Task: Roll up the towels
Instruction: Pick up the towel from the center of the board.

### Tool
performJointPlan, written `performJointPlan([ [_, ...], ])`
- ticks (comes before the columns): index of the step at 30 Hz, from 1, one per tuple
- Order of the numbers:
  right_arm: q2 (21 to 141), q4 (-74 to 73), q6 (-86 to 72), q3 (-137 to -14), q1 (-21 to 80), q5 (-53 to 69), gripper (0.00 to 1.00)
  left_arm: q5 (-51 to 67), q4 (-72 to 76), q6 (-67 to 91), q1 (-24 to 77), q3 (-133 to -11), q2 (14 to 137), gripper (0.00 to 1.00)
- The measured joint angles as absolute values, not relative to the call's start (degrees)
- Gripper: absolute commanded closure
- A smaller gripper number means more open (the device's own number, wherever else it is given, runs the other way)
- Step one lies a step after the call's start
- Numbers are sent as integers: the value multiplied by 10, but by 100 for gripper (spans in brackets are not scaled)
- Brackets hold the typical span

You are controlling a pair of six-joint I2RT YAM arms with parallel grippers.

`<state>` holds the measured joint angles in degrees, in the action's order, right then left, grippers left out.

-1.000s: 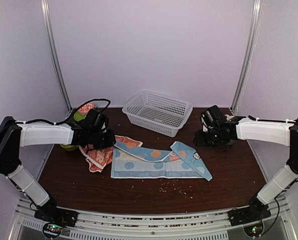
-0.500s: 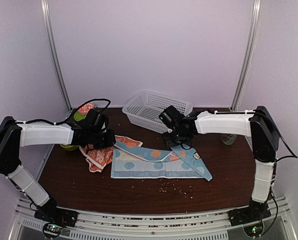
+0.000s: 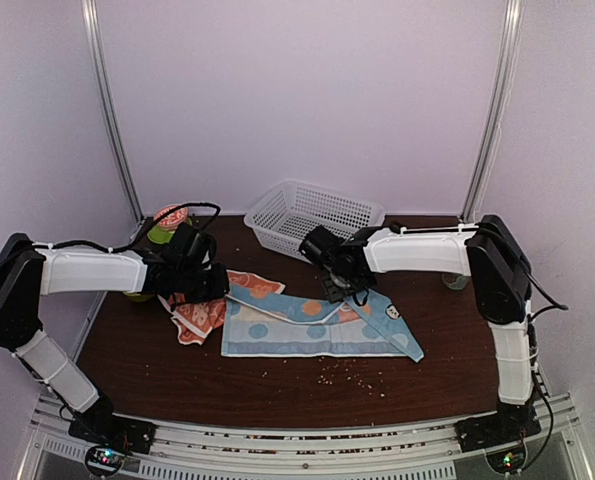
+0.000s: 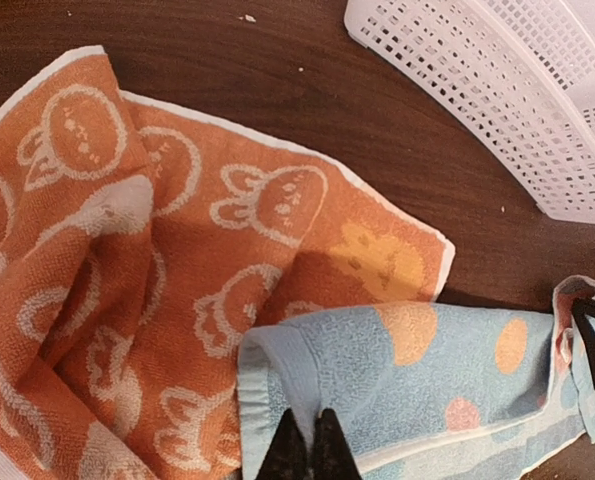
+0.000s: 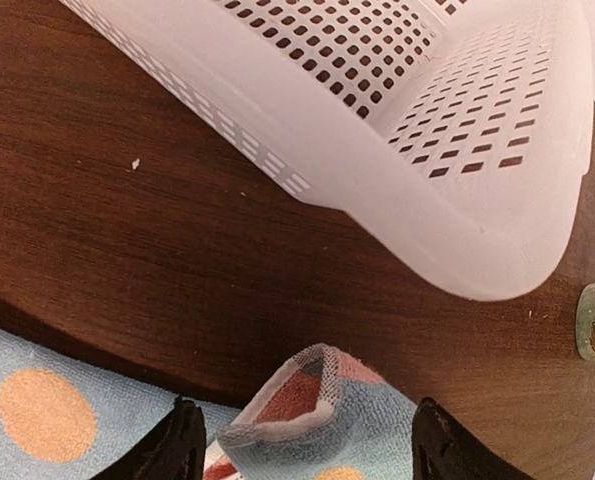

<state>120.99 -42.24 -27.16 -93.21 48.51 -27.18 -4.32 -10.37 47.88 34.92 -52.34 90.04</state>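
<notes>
The blue towel (image 3: pixel 307 325) lies flat mid-table, with the orange towel (image 4: pixel 127 300) bunched at its 9 o'clock. The left gripper (image 4: pixel 307 445) has its jaws pressed together at the overlap. The right gripper (image 5: pixel 307 440) is spread around the raised fold at 2 o'clock. Closing too high may miss the fold, and pulling may drag both towels.

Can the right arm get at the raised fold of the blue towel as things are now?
Probably yes. The right gripper hangs open just above the blue towel, whose raised fold shows between its fingers with nothing in the way. The basket stands behind, apart.

blue towel (image 3: pixel 317 325) spread | right pincer (image 3: pixel 344 290) at its far edge, maybe touching
</notes>
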Motion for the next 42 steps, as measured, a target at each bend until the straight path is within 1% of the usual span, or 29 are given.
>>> performJointPlan([
  [5, 1236, -439, -274, -955, 486, -278, 29, -43, -103, 479, 349, -521, 900, 100],
  [8, 1242, -445, -274, -957, 488, -281, 32, -43, -103, 479, 349, -521, 900, 100],
  [10, 1246, -448, -274, -958, 488, -284, 37, -43, -103, 479, 349, -521, 900, 100],
  [12, 1248, -454, -273, -958, 488, -286, 47, -43, -103, 479, 349, -521, 900, 100],
  [18, 1240, -448, -273, -936, 488, -297, 69, -43, -103, 479, 349, -521, 900, 100],
  [22, 1218, -447, -274, -913, 488, -303, 79, -43, -103, 479, 349, -521, 900, 100],
  [27, 1178, -446, -274, -898, 488, -309, 79, -43, -103, 479, 349, -521, 900, 100],
  [30, 1153, -442, -274, -887, 488, -309, 85, -43, -103, 478, 349, -521, 900, 100],
  [34, 1133, -439, -274, -878, 482, -309, 86, -43, -103, 477, 349, -521, 900, 100],
  [35, 1132, -438, -275, -876, 479, -309, 88, -43, -103, 476, 349, -521, 900, 100],
  [36, 1131, -436, -274, -874, 477, -309, 92, -43, -104, 476, 349, -521, 900, 100],
  [37, 1129, -432, -275, -868, 474, -307, 99, -43, -104, 476, 349, -521, 900, 100],
  [42, 1118, -415, -277, -843, 460, -293, 100, -43, -104, 476, 349, -521, 900, 100],
])
